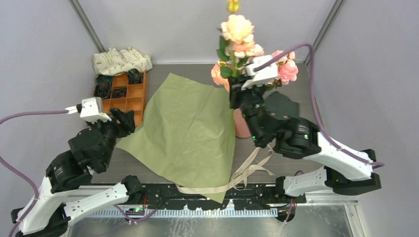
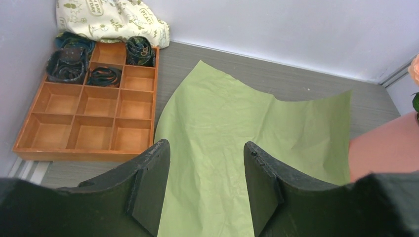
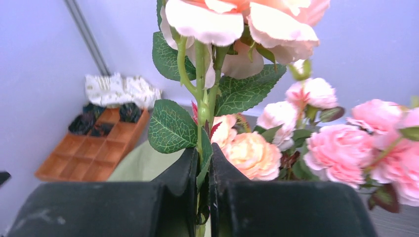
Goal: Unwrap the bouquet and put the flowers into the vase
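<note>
Our right gripper (image 3: 202, 165) clamps a flower stem (image 3: 199, 126) upright near the salmon-pink vase (image 1: 241, 127); our left gripper (image 2: 206, 168) hovers, jaws apart and empty, over the olive-green paper (image 2: 222, 118).

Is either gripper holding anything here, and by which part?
The right gripper pinches a flower stem just under its leaves. The left gripper is open and holds nothing.
</note>
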`<state>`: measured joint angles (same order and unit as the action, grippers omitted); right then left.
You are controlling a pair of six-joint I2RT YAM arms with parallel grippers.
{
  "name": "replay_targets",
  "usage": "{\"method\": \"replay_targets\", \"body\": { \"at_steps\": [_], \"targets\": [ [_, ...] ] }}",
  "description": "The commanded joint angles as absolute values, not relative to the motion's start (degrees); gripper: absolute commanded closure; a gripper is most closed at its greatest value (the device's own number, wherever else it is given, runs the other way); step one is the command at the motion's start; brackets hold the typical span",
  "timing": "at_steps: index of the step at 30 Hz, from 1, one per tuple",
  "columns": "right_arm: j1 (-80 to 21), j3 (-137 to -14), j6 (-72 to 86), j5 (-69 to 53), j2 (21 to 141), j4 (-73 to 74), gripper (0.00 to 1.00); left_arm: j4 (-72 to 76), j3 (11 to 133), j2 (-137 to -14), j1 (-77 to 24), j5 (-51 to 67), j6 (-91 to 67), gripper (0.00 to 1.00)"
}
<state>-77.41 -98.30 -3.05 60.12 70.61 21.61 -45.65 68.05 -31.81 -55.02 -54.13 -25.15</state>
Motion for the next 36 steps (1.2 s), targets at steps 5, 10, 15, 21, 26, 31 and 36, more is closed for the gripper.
{"method": "replay_targets", "body": {
  "at_steps": [5,10,15,21,26,31,36],
  "targets": [
    [-77.50,-95.93,-7.62,62.80,64.89,13.85,0.99,-40.58,67.86,-35.23,-55.15,-52.03,-26.10,0.43],
    [-77.51,-94.36,-6.95,60.89,63.23,13.37,0.99,-40.92,67.91,-36.39,-55.19,-50.30,-27.08,0.43],
    [-77.69,-97.67,-3.43,55.75,65.02,17.66,0.99,-40.25,67.07,-36.85,-55.13,-49.52,-27.76,0.43],
    [-79.77,-103.51,-3.63,52.51,72.28,21.59,0.99,-40.20,67.06,-38.19,-55.16,-48.49,-28.18,0.42],
    [-82.45,-108.88,-8.96,55.28,78.74,21.88,0.99,-40.12,66.81,-38.27,-55.15,-48.43,-28.11,0.42],
    [-83.55,-108.85,-16.22,61.10,78.80,14.89,0.99,-40.20,66.63,-37.35,-55.19,-49.05,-27.74,0.42],
    [-84.01,-105.68,-25.22,65.08,74.74,4.47,0.99,-39.22,65.40,-36.31,-55.17,-49.66,-27.27,0.41]
  ]
}}
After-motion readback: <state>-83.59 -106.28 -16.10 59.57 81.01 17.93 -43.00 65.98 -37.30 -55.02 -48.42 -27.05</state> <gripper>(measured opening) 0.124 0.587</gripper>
